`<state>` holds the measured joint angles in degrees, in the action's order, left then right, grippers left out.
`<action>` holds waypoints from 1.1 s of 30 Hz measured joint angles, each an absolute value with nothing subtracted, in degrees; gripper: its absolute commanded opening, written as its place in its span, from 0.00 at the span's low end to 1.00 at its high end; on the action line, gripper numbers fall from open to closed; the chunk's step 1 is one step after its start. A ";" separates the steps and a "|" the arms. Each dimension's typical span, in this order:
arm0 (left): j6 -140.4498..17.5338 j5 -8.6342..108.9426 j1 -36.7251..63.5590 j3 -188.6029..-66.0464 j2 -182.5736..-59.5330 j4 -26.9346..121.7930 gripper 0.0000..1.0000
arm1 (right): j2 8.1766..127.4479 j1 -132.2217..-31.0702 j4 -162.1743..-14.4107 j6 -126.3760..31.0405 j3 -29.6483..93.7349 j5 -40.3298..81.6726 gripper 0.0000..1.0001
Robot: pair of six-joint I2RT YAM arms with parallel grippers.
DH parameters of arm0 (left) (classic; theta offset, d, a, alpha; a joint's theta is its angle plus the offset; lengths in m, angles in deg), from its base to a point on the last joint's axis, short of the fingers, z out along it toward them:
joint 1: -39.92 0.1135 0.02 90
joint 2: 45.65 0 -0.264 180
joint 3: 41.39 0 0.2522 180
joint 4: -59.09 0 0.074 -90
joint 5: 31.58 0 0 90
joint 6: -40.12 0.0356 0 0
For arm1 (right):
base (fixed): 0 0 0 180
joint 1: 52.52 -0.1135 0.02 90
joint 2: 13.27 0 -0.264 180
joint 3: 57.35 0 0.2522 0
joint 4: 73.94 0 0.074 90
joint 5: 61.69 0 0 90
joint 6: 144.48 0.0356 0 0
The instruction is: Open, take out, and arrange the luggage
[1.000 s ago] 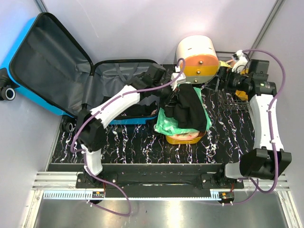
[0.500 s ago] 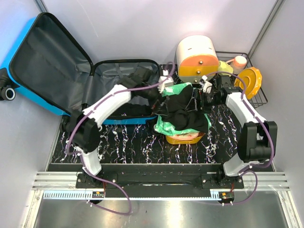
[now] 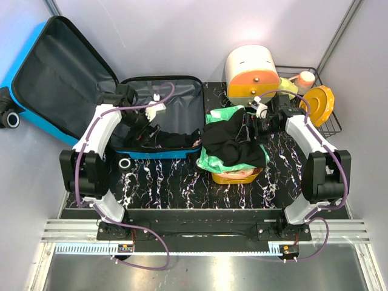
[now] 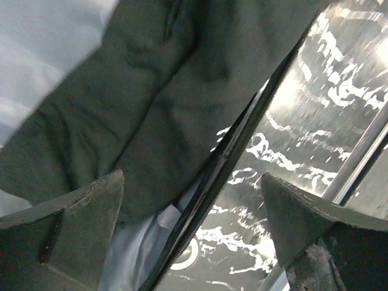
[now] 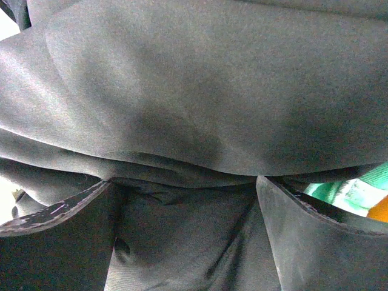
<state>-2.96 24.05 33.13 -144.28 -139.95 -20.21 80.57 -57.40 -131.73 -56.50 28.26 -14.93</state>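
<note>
The black, white-veined marble-patterned surface (image 3: 285, 176) carries everything. Its left side is taken by the large bright-blue hard-shell luggage (image 3: 66, 79), which stands open in 2 halves: the lid leans up and back against the left wall, showing its dark grey fabric lining, and the lower half lies flat on the surface with its black zip rim facing up and some dark cloth along its near edge. 2 black wheels (image 3: 8, 115) stick out at the far left. At the back, right of centre, sits the white-and-orange round drawer box (image 3: 251, 73), and beside it in the right back corner is a black wire basket (image 3: 330, 128) holding a yellow-orange round disc (image 3: 319, 104). In front of the drawer box, a yellow plastic basin (image 3: 233, 177) is heaped with a green cloth (image 3: 212, 159) and, on top, a crumpled black garment (image 3: 233, 142). The left arm bends over the lower half of the luggage. In its wrist view the left hand (image 4: 191, 179) has its fingers spread wide with nothing between them, above the grey lining, the zip edge and a strip of the marble surface. The right arm reaches in to the right side of the heap. The right hand (image 5: 183, 182) is also spread, with the black garment filling the view ahead of and between its fingers, which are not pinched on it.
</note>
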 measured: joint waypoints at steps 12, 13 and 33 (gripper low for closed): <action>4.43 35.85 28.41 -135.93 -150.92 -13.55 0.83 | 83.72 -57.73 -135.57 -56.64 32.09 -14.32 0.95; 4.23 36.37 27.77 -135.73 -151.49 -12.96 0.80 | 84.03 -57.73 -135.88 -56.64 32.42 -14.32 0.95; 6.13 22.38 31.71 -157.65 -148.36 -26.31 0.86 | 86.69 -57.84 -139.90 -57.58 36.22 -13.73 0.95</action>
<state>6.13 22.38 31.71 -157.65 -148.36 -26.31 86.69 -57.84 -139.90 -57.58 36.22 -13.73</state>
